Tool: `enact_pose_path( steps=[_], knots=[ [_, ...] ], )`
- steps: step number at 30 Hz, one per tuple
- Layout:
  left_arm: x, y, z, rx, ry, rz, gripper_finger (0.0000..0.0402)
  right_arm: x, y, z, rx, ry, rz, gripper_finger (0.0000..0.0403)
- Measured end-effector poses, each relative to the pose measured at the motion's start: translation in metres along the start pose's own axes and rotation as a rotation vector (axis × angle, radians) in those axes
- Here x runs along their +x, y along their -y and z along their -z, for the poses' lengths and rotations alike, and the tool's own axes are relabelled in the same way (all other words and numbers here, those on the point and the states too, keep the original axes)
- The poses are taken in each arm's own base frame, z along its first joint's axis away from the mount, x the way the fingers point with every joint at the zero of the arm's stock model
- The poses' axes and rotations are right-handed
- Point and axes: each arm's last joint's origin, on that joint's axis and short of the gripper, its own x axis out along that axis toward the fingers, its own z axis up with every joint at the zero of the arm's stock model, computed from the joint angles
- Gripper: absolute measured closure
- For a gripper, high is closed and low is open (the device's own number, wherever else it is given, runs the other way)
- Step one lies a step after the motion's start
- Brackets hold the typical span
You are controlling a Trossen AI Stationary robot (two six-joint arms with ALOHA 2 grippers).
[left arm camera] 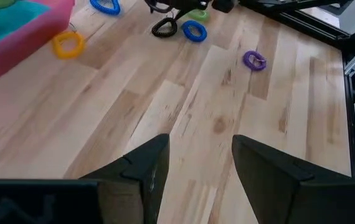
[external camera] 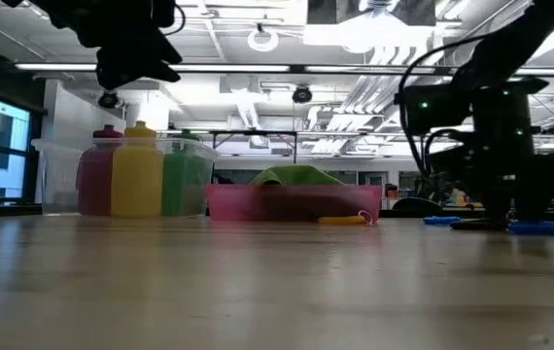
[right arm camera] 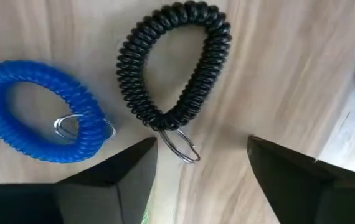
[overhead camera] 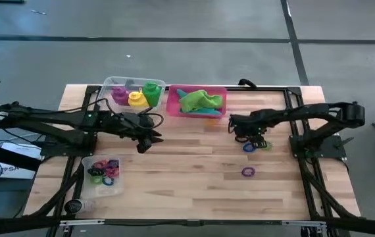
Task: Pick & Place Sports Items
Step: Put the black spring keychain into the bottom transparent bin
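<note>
A black coiled ring [right arm camera: 174,68] lies flat on the wood beside a blue coiled ring [right arm camera: 40,112]. My right gripper [right arm camera: 202,143] points down just over them, open, with its fingers on either side of the black ring's metal loop [right arm camera: 180,148]. In the high view my right gripper [overhead camera: 243,136] is right of centre, and a purple ring [overhead camera: 248,172] lies nearer the front. My left gripper [left arm camera: 199,146] is open with nothing between its fingers, held above the table left of centre [overhead camera: 147,141]. Purple, yellow and green bottles [overhead camera: 137,95] stand in a clear tub. Green and teal cloths [overhead camera: 200,102] lie in the pink tray.
A clear tub [overhead camera: 102,174] holding several coloured rings stands near the front left. The pink tray [overhead camera: 172,105] and the bottle tub [overhead camera: 112,83] sit at the far edge. A yellow ring [left arm camera: 68,45] lies beside the tray. Bare wood stretches across the front middle.
</note>
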Motion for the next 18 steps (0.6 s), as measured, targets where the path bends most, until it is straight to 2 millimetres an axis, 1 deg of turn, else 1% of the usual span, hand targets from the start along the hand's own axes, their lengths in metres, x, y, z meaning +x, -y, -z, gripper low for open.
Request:
enact_pose_path(
  steps=[4,8,15,16,18],
  knots=[
    [0.0,0.0,0.0,0.0,0.0,0.0,0.0258,0.0,-0.003,-0.001,-0.017,0.0,0.0,0.0246],
    [0.0,0.0,0.0,0.0,0.0,-0.001,0.0258,0.0,-0.008,-0.003,-0.02,0.0,0.0,0.0302],
    [0.0,0.0,0.0,0.0,0.001,-0.002,0.0258,0.0,-0.018,-0.006,0.026,0.003,0.001,0.0395],
    [0.0,0.0,0.0,0.0,0.001,-0.002,0.0258,0.0,-0.019,-0.006,0.032,0.004,0.001,0.0401],
    [0.0,0.0,0.0,0.0,0.001,-0.002,0.0258,0.0,-0.021,-0.007,0.05,0.004,0.001,0.04]
  ],
)
